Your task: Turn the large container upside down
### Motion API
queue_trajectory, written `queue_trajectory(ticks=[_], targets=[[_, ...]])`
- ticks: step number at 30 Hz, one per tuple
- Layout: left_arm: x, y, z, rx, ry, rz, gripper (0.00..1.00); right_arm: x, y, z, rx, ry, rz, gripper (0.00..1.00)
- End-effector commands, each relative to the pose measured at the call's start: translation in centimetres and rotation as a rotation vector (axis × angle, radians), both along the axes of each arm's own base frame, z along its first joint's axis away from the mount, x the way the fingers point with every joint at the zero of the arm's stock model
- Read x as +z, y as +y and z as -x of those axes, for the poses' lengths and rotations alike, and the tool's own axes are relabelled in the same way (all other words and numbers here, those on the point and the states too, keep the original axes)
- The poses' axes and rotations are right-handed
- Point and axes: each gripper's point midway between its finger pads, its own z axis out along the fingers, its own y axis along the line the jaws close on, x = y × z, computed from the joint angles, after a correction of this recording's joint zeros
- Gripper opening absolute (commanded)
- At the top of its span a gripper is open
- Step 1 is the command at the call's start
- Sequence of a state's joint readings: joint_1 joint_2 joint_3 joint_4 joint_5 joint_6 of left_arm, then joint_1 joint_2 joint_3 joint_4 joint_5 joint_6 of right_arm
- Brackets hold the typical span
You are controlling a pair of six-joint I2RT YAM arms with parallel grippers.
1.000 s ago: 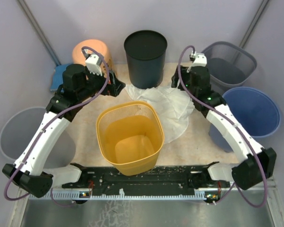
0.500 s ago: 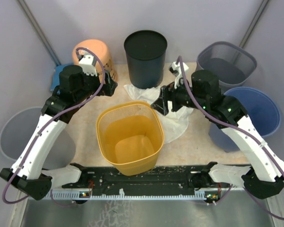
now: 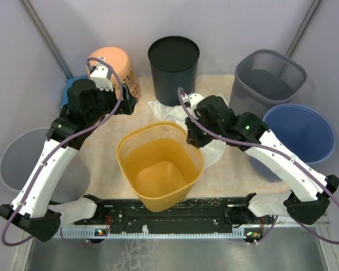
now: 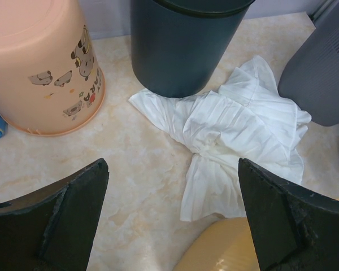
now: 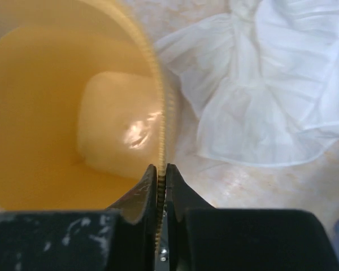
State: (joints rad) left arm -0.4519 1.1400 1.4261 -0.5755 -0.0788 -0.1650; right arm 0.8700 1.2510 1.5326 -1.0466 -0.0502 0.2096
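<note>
Pinching the rim of the yellow basket [image 3: 141, 169] at its 2 o'clock edge, the right gripper [image 3: 191, 135] has its fingers pressed close on the thin wall, one inside and one outside. The basket stands mouth-up at table centre, toward 6 o'clock. A white cloth [image 3: 216, 151] lies at its 1 o'clock. The left gripper [image 3: 129, 105] hovers at the basket's 10 o'clock, fingers spread wide and holding nothing, in front of the inverted peach bucket [image 3: 110, 59].
</note>
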Motion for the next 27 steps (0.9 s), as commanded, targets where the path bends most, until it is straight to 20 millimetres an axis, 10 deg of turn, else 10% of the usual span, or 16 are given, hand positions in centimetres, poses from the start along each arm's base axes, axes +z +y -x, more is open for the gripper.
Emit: queue_trajectory(ticks=[1, 13, 25, 27], targets=[[0.6, 0.0, 0.2, 0.0, -0.021, 0.023, 1.0, 1.4, -1.4, -2.4, -0.133, -0.112, -0.025, 0.0], [4.1, 0.7, 0.5, 0.022, -0.09, 0.039, 1.0, 3.7, -0.5, -10.3, -0.416, -0.015, -0.607, 0.0], [4.9, 1.2, 0.8, 0.034, -0.116, 0.04, 1.0, -10.1, 1.5, -11.8, -0.613, 0.206, -0.676, 0.0], [4.0, 0.8, 0.6, 0.02, -0.092, 0.033, 1.0, -11.8, 0.5, -11.6, -0.643, 0.197, -0.613, 0.19]])
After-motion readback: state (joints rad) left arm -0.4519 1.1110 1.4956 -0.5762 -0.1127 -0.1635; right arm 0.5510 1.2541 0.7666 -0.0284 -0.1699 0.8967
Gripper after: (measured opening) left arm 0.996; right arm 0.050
